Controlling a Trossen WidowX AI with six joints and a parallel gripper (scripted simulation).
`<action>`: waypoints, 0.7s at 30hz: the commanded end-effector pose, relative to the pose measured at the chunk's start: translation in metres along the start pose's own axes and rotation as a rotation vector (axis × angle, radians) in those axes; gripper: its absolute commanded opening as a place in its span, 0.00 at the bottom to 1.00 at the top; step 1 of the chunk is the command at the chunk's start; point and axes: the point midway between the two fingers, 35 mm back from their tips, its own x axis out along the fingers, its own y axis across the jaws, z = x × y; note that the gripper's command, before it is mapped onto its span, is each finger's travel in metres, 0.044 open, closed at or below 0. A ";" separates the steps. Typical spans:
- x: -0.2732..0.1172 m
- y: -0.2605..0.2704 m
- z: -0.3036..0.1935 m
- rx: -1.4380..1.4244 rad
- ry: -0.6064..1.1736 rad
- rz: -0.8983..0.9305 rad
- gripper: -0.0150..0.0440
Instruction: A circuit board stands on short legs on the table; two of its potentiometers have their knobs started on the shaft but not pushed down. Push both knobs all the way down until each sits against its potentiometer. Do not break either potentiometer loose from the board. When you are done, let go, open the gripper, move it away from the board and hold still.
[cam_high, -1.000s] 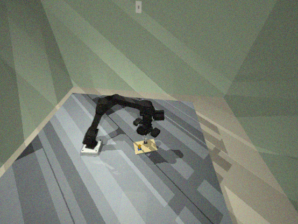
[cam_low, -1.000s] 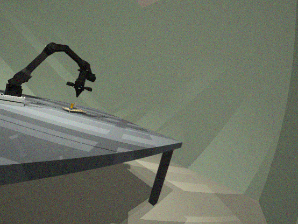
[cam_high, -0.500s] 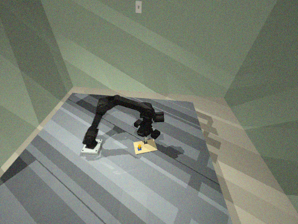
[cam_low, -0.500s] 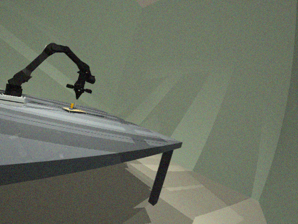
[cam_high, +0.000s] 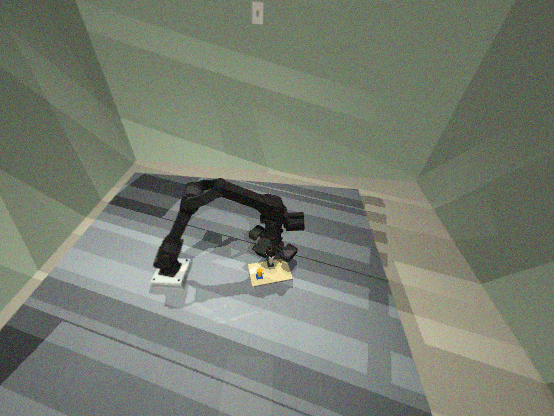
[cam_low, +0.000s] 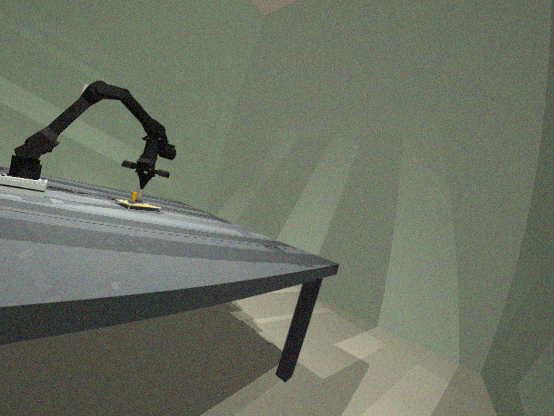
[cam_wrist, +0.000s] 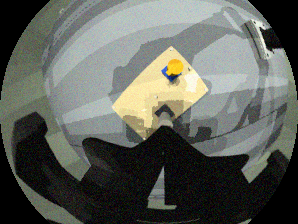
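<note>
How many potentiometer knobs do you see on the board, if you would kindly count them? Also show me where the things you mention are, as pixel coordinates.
2: an orange knob (cam_high: 259, 271) (cam_low: 134, 196) (cam_wrist: 175, 67) above the blue potentiometer; a grey knob (cam_high: 271, 260) (cam_low: 140, 193) (cam_wrist: 165, 119) beneath the end effector's tip.

Grey knob (cam_wrist: 165, 119) largely hidden behind the gripper (cam_high: 270, 256) (cam_low: 142, 187) (cam_wrist: 164, 128), its seating too small to tell

Shows closed gripper (cam_high: 270, 251) (cam_low: 143, 187) (cam_wrist: 164, 128) at grey knob (cam_high: 271, 261) (cam_low: 140, 193) (cam_wrist: 165, 119), near side of cream board (cam_high: 281, 274) (cam_low: 150, 206) (cam_wrist: 140, 97); farther off, shows orange knob (cam_high: 259, 271) (cam_low: 134, 196) (cam_wrist: 175, 67) over blue potentiometer (cam_high: 259, 277) (cam_wrist: 170, 76).

Matte black arm (cam_high: 240, 192) (cam_low: 70, 112) with chunky rounded joints and dark, tapering fingers (cam_high: 270, 256) (cam_low: 143, 186).
</note>
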 end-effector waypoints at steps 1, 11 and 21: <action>0.002 -0.001 0.000 0.005 0.000 -0.005 0.25; 0.003 -0.001 0.000 0.005 0.000 -0.005 0.25; 0.005 -0.001 0.000 0.005 0.000 -0.005 0.25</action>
